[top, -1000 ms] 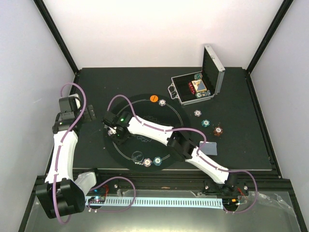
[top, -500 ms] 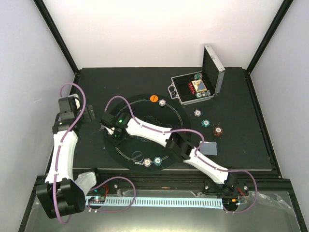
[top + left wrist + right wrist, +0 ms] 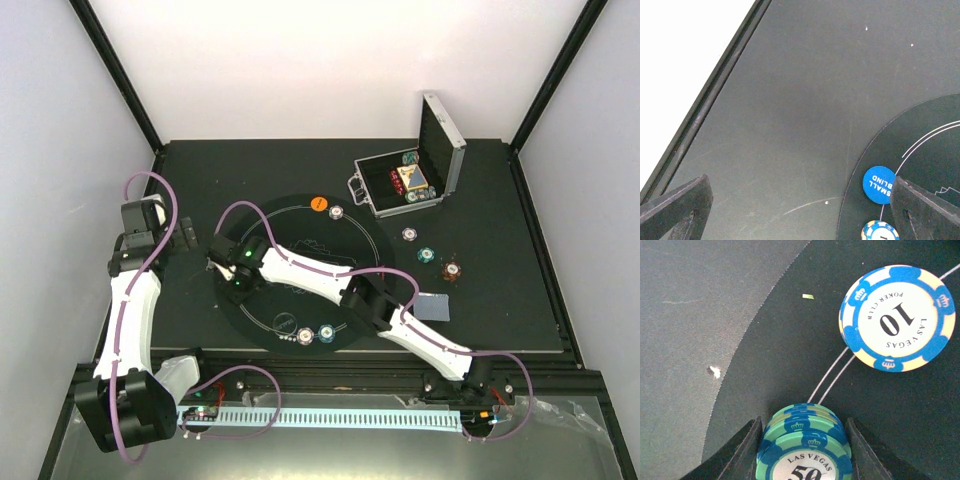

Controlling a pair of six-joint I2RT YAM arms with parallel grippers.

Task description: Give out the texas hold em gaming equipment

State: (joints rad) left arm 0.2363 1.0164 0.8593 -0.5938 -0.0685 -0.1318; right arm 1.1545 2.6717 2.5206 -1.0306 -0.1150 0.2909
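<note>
green-and-blue scalloped chips (image 3: 805, 437), stacked, pinched in right gripper (image 3: 804, 447) at serrated rim of matte black mat (image 3: 790, 340); flat round blue-and-cream 10 chip (image 3: 897, 317) nearby; left gripper (image 3: 800, 210) spread wide, empty, near blue disc (image 3: 880, 184).

1. Shows white shells and black joints on left arm (image 3: 130, 300) and right arm (image 3: 432, 342).
2. Trails looping purple cables (image 3: 150, 174).
3. Glows green at one wrist light (image 3: 238, 267).
4. Ends right gripper (image 3: 802, 440) in black fingers (image 3: 742, 452).
</note>
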